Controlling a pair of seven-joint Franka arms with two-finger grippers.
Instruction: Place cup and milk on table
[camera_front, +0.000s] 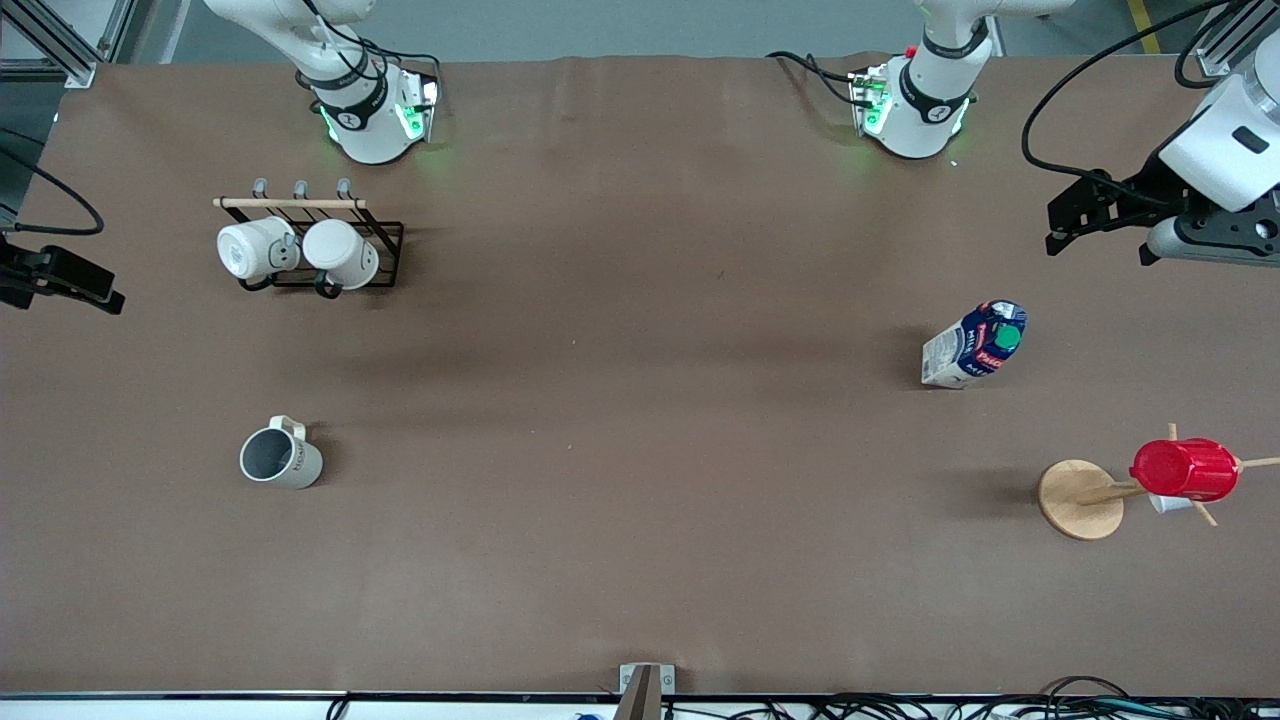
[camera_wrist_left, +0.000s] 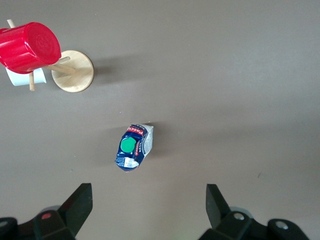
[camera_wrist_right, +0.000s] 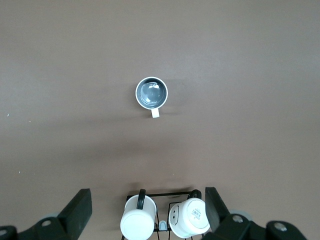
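Milk (camera_front: 974, 346), its red label unreadable, stands on the table (camera_front: 640, 420) below the released left gripper (camera_wrist_left: 149, 207). Cup (camera_wrist_right: 151, 93) stands upright under the released right gripper (camera_wrist_right: 148, 210), bare table all around.

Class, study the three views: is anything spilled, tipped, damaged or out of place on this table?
Nothing stands out. The cup and the milk stand upright on the table, with no spill near either. Two white mugs hang on their rack, and a red cup sits on a wooden stand. Both grippers, left and right, are open.
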